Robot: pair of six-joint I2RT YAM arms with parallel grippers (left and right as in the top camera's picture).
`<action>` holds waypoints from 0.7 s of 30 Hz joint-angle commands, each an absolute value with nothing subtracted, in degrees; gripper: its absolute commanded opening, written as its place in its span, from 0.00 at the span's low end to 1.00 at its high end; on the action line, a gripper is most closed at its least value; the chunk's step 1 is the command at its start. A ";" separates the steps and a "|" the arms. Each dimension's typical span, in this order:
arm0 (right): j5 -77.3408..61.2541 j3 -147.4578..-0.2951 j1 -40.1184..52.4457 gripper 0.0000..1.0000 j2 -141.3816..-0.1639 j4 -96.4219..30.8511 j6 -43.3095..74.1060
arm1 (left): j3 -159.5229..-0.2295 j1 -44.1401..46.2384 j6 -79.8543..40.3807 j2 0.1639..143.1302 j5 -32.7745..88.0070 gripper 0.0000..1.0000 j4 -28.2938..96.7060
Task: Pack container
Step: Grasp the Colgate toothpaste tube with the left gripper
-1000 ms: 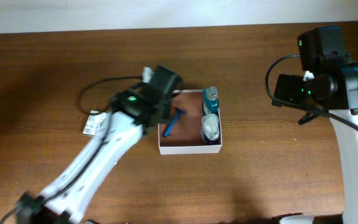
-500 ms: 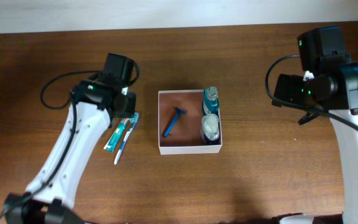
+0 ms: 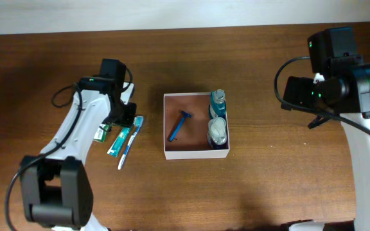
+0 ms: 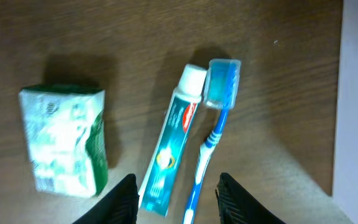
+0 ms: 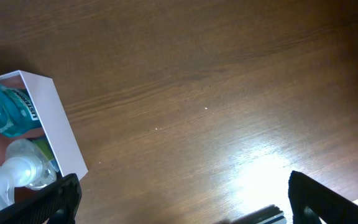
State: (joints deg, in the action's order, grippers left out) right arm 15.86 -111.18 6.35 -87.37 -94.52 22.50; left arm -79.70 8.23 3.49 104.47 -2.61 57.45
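The container (image 3: 196, 154) sits mid-table, holding a razor (image 3: 179, 126) and, along its 3 o'clock wall, a mouthwash bottle (image 3: 218, 102) and a spray bottle (image 3: 218, 131). The left gripper (image 4: 180, 202) hangs near its 9 o'clock side; the right gripper (image 5: 185, 208) is well apart at 3 o'clock. The right wrist view catches only the container's corner, and the left wrist view cuts off the toothbrush (image 4: 207, 149) handle. The left jaws stand apart, empty, over the toothpaste (image 4: 171, 146) and toothbrush, with a green packet (image 4: 64, 140) at their 9 o'clock. The right jaws gape wide, holding nothing.
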 commanded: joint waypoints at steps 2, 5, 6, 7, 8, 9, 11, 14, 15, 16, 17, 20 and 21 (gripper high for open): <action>16.78 -111.77 5.96 0.98 -87.48 -94.50 22.72 | -78.72 8.08 6.37 108.38 0.73 0.42 56.60; 16.78 -111.77 5.96 0.98 -87.48 -94.50 22.72 | -78.72 8.08 6.37 110.67 0.69 0.42 56.21; 16.78 -111.77 5.96 0.98 -87.48 -94.50 22.72 | -78.72 8.08 6.37 111.35 0.71 0.42 55.92; 16.78 -111.77 5.96 0.98 -87.48 -94.50 22.72 | -78.72 8.08 6.37 111.79 0.71 0.42 55.53; 16.78 -111.77 5.96 0.98 -87.48 -94.50 22.72 | -78.72 8.08 6.37 112.51 0.69 0.42 55.09; 16.78 -111.77 5.96 0.98 -87.48 -94.50 22.72 | -78.70 8.08 6.37 112.97 0.69 0.42 54.65; 16.78 -111.77 5.96 0.98 -87.48 -94.50 22.72 | -78.65 8.08 6.63 114.26 0.69 0.42 53.76; 16.78 -111.77 5.96 0.98 -87.48 -94.50 22.72 | -78.61 8.08 7.44 115.42 0.43 0.42 53.15; 16.78 -111.77 5.96 0.98 -87.48 -94.50 22.72 | -78.61 8.08 7.44 115.66 0.23 0.42 53.10; 16.78 -111.77 5.96 0.98 -87.48 -94.50 22.72 | -78.61 8.08 7.44 116.01 0.05 0.42 52.97; 16.78 -111.77 5.96 0.98 -87.48 -94.50 22.72 | -78.61 8.08 7.44 116.29 0.05 0.42 52.93; 16.78 -111.77 5.96 0.98 -87.48 -94.50 22.72 | -78.61 8.08 7.44 117.23 0.01 0.42 52.69; 16.78 -111.77 5.96 0.98 -87.48 -94.50 22.72 | -78.61 8.08 7.44 117.32 0.01 0.42 52.47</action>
